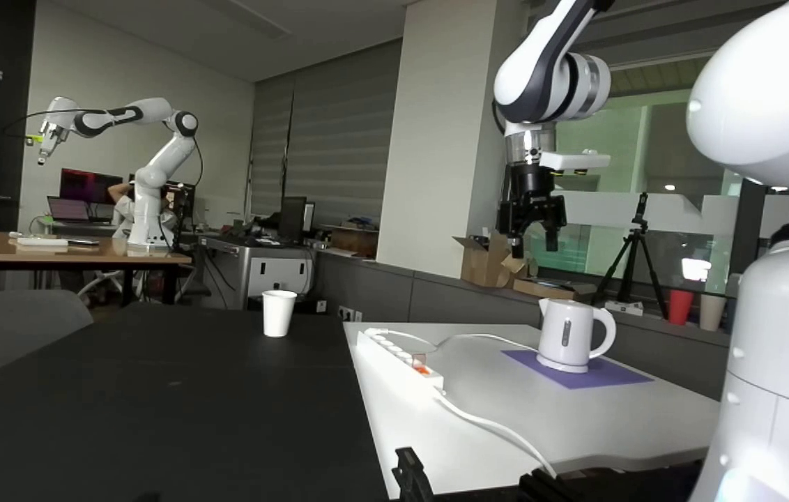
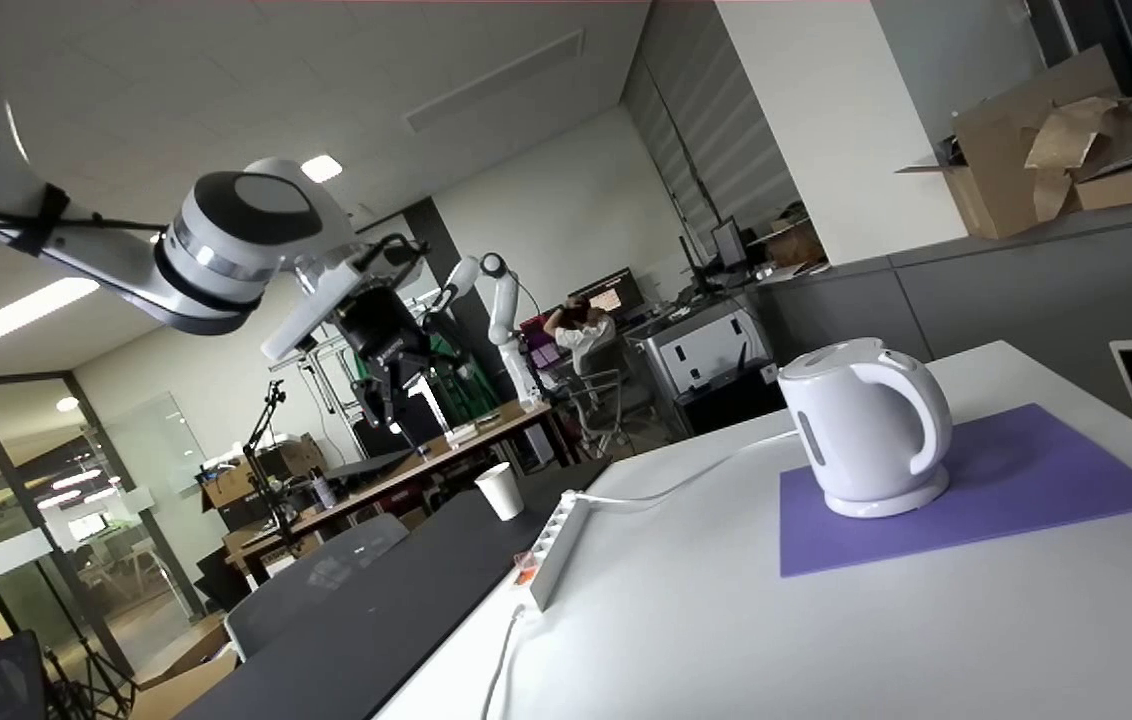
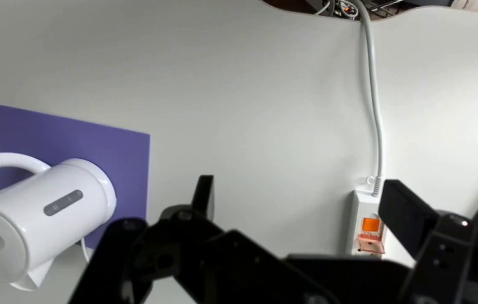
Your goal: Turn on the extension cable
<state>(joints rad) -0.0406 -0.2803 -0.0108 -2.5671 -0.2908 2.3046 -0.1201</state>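
1. One extension cable point(image 2: 563, 545) lay with its sockets point(image 1: 403, 355) facing up on the white bench point(image 2: 726, 620), to the side of the kettle point(image 2: 866, 430) and well apart from it.
2. Its orange switch point(image 3: 370, 224) was located at one end; a translucent red cover point(image 3: 370, 245) stood raised, and the switch was exposed. Whether the setting was on or off could not be determined.
3. A thick white cord point(image 3: 373, 109) left the switch end and ran to the edge of the white bench, clear of the kettle.
4. A thinner white lead point(image 1: 478, 335) ran from the opposite end toward the kettle and passed behind it in both exterior views.
5. The claw point(image 3: 298, 185) hung above bench height, apart from the kettle. Its fingers point(image 3: 406, 215) were spread wide. In the wrist view, one finger covered part of the extension cable.
6. The kettle stood upright on a purple mat point(image 2: 1066, 500).
7. A white cup point(image 1: 277, 314) stood upright on the black bench point(image 1: 157, 404), farther from the kettle than the extension cable.
8. A cardboard box point(image 1: 484, 266) was positioned beyond the kettle; a second robot arm point(image 1: 150, 174) was well apart from it in the background.
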